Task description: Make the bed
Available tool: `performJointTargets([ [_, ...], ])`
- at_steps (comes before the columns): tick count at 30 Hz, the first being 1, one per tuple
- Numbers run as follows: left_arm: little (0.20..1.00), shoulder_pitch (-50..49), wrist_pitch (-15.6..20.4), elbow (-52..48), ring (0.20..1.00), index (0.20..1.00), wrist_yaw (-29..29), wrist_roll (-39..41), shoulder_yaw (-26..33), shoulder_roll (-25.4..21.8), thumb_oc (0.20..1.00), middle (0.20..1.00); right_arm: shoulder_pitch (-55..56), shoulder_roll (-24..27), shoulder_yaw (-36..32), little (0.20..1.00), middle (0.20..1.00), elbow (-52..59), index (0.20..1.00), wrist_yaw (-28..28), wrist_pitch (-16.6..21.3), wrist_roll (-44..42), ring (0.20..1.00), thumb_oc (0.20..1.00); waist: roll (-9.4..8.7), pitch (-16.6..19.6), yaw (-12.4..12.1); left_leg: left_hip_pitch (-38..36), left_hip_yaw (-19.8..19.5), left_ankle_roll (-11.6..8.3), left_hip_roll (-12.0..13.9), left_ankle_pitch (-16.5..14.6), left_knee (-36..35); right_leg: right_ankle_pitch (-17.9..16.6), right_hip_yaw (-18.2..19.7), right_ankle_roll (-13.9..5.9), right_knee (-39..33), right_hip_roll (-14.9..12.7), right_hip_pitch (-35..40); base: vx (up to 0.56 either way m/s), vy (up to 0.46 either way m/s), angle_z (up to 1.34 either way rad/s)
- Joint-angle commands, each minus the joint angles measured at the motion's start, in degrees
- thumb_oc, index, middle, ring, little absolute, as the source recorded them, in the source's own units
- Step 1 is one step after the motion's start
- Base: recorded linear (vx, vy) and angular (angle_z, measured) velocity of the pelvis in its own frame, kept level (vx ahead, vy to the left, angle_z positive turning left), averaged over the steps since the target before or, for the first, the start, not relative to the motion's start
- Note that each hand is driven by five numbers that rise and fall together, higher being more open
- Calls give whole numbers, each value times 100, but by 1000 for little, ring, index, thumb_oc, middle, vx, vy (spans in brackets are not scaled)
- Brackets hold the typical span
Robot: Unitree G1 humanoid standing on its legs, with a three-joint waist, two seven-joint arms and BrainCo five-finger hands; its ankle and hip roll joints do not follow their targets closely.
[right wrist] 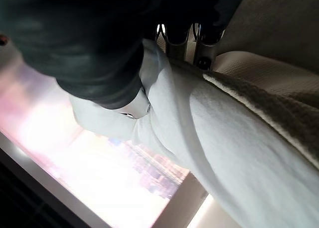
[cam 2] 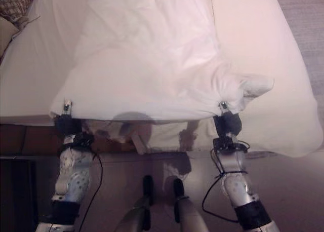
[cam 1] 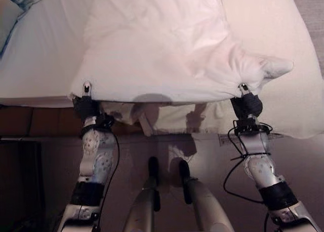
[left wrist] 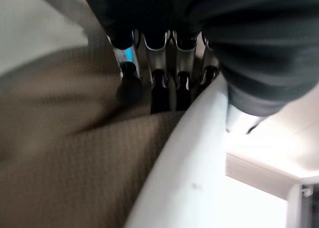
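Note:
A white duvet (cam 1: 162,54) lies rumpled over the bed, its near edge lifted just above the foot of the mattress (cam 1: 283,44). My left hand (cam 1: 87,105) is shut on the duvet's near left corner, with the white cloth (left wrist: 174,178) running between its fingers (left wrist: 159,68) and thumb. My right hand (cam 1: 247,105) is shut on the near right part of the edge, where the fabric bunches into a twisted knot (cam 1: 263,70). In the right wrist view the white cloth (right wrist: 224,153) passes through the hand (right wrist: 99,49).
A patterned pillow (cam 2: 15,1) sits at the bed's far left corner. The brown bed base (cam 1: 30,121) shows below the mattress on the left. Grey carpet (cam 1: 309,9) runs along the bed's right side. A white sheet (cam 1: 167,121) hangs below the duvet edge.

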State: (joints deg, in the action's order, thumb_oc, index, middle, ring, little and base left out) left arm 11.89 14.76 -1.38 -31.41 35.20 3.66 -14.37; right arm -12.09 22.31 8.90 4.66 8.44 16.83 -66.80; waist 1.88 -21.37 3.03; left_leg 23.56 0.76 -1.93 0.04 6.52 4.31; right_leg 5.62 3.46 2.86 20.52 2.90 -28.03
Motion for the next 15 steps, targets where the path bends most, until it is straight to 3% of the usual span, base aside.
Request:
performJointTargets([
  [1, 200, -659, 147, -201, 200, 200, -615, -617, 1136, -206, 200, 200, 554, -120, -530, 200, 200, -196, 200, -356, 80, 234, 200, 200, -236, 227, -45, -26, 114, 71, -243, -514, 309, -770, 252, -801, -1174, -224, 403, 4, 26, -7],
  [3, 200, -1023, -70, 245, 200, 200, -412, -801, 970, -41, 200, 200, 852, -188, -468, 200, 200, -1101, 200, -692, -114, 368, 200, 200, -262, 149, -70, -27, 101, 79, -241, -526, 338, -765, 220, -805, -1201, -245, 448, 3, 8, -2],
  [7, 200, -1068, -92, 847, 200, 200, -396, -656, 815, 140, 200, 200, 897, -333, -431, 200, 200, -2190, 200, -807, -211, 522, 200, 200, -261, 133, -66, -3, 94, 81, -238, -507, 339, -785, 187, -808, -1220, -264, 443, 1, 7, 2],
  [8, 200, -1004, -228, 1505, 200, 200, -486, -829, 738, 201, 200, 200, 861, -438, -383, 200, 200, -3011, 200, -784, -237, 797, 200, 200, -273, 98, -64, -42, 99, 85, -229, -532, 347, -774, 167, -814, -1230, -273, 486, 0, 0, 0],
  [15, 200, -628, -79, 3402, 200, 200, -891, -98, 1003, 615, 200, 200, 759, -476, -164, 200, 200, -4556, 200, -817, -428, 1600, 200, 200, -268, 113, -52, -77, 132, 79, -203, -517, 299, -780, 167, -814, -1276, -302, 508, 7, 2, 2],
])
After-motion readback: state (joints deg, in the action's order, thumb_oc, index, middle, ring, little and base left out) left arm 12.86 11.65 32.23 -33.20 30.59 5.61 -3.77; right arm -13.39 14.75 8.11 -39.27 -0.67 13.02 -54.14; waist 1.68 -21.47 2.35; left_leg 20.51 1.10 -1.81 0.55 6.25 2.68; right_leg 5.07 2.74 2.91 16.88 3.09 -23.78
